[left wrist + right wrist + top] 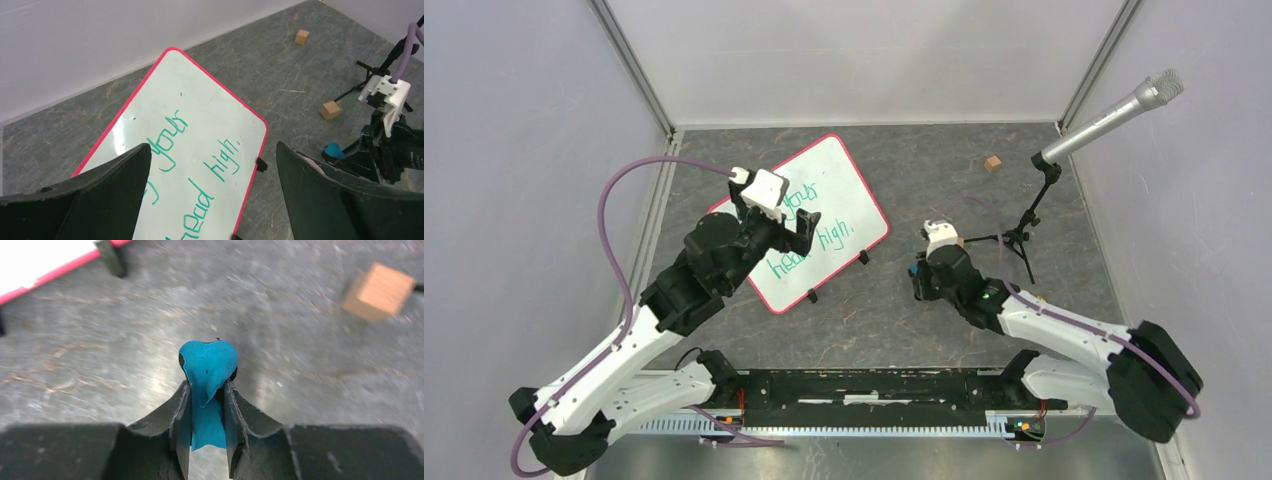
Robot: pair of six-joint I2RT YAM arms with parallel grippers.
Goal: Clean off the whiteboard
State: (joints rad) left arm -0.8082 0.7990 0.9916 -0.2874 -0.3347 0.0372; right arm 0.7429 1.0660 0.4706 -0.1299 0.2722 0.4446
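The whiteboard [839, 190] lies tilted on the grey table, left of centre. It has a red rim, black clip feet and green handwriting, which also shows in the left wrist view [200, 125]. My left gripper [799, 225] hovers over the board's left part, open and empty [212, 147]. My right gripper [919, 278] is to the right of the board and apart from it. It is shut on a small blue cloth [207, 365], held just above the table [206, 387]. The board's rim and a foot show at the top left of the right wrist view [50, 272].
A microphone [1124, 105] on a black tripod stand [1021, 238] stands at the back right. One small wooden cube [993, 163] lies near the back wall, and another [377, 290] lies close to my right gripper. Walls enclose the table on three sides.
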